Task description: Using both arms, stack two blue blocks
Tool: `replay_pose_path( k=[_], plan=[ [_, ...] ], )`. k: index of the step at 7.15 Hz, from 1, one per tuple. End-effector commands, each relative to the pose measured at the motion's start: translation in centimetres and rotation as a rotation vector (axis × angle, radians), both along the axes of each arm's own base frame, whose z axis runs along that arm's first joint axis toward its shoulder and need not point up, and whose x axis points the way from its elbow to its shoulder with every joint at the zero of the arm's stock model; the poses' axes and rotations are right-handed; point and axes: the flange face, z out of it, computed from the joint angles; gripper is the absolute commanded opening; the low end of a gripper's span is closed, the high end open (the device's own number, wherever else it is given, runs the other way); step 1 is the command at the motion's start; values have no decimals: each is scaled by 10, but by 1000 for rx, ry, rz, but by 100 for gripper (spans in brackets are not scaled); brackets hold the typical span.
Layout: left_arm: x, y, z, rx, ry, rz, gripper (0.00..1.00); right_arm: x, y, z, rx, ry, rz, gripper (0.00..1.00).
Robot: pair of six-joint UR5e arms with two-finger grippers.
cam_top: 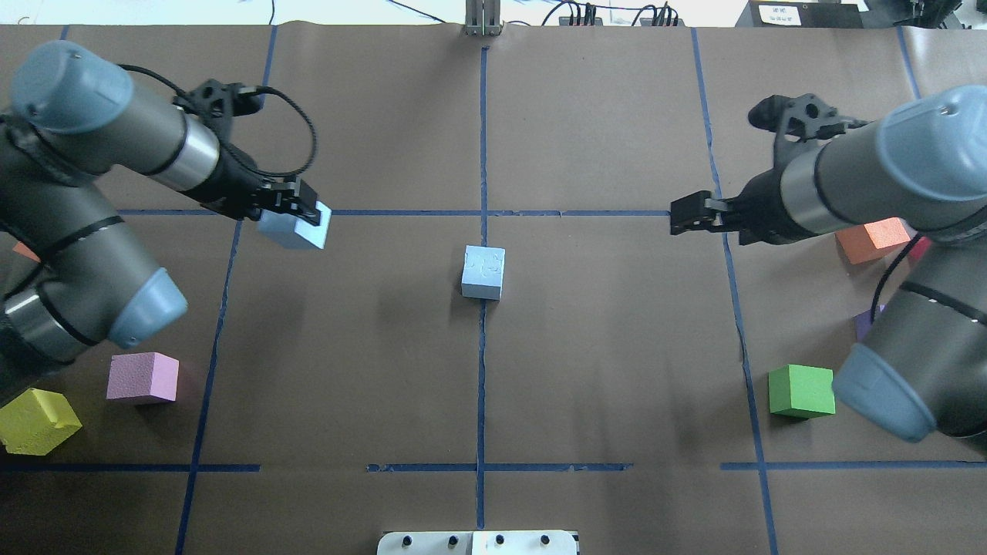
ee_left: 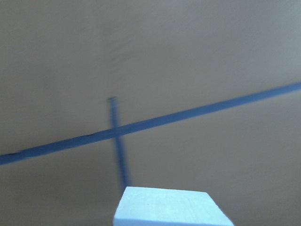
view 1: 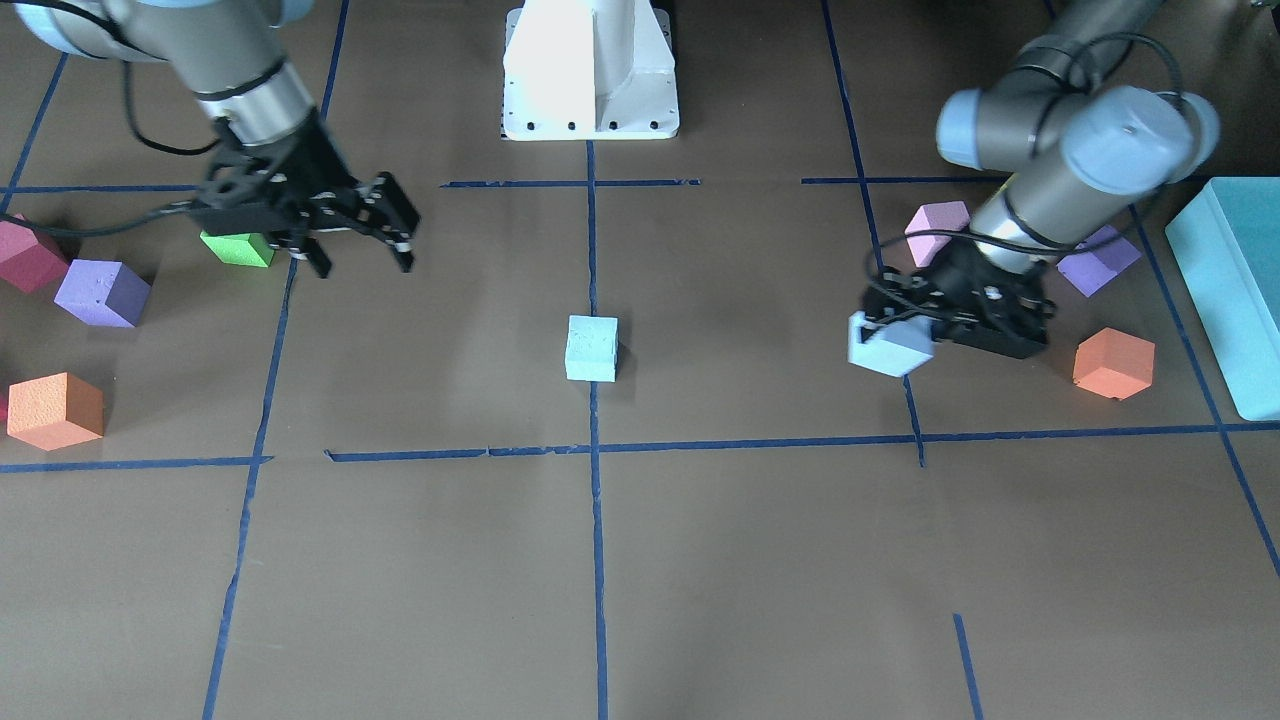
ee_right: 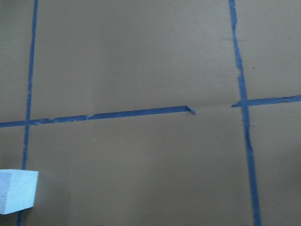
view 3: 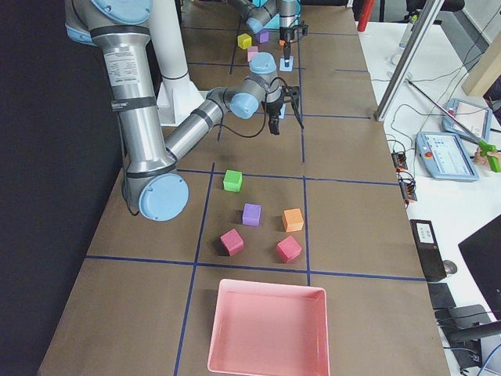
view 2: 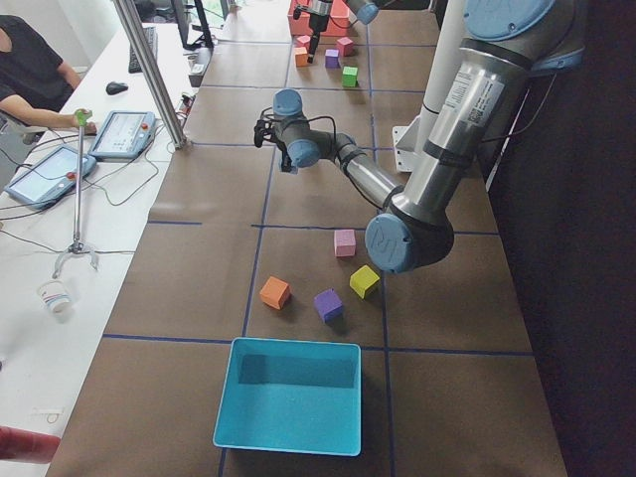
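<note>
On the bench (cam_top: 617, 370), astride the central tape line (cam_top: 482, 139), I log item one: the pale cyan block (cam_top: 483, 271), resting flat and alone, touched by neither gripper.

Item two: the periwinkle block (cam_top: 297, 230), well apart from the pale cyan block on the robot's left side and a little farther from the base. The left gripper (cam_top: 304, 216) is clamped on it, and it hangs tilted. In the left wrist view I see only its top face at the bottom edge.

Item three: the right gripper (view 1: 362, 262), well apart from the pale cyan block on the robot's right side, with fingers spread and nothing between them.

Sundries I note nearer the base than the pale cyan block: a green cube (cam_top: 800, 391) to its right, and a pink cube (cam_top: 142, 377) and a yellow cube (cam_top: 37, 420) to its left.
</note>
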Motion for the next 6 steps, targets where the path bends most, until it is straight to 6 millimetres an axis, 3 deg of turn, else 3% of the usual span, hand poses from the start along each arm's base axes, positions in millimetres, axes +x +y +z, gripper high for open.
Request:
replay_pose_path(
  k=[1,3,5,6],
  plan=[
    [82,27,-92,38,-58,-20,5,46,-7,35,27,40,-46,100],
    [133,8,-116,101,-109,14,4,44,-7,38,22,45,-47,100],
    [152,23,-114,106,-158,20,4,43,-7,38,21,47,-45,100],
    [152,23,-116,81,-200,22,4,42,-9,41,15,51,-43,100]
  ],
)
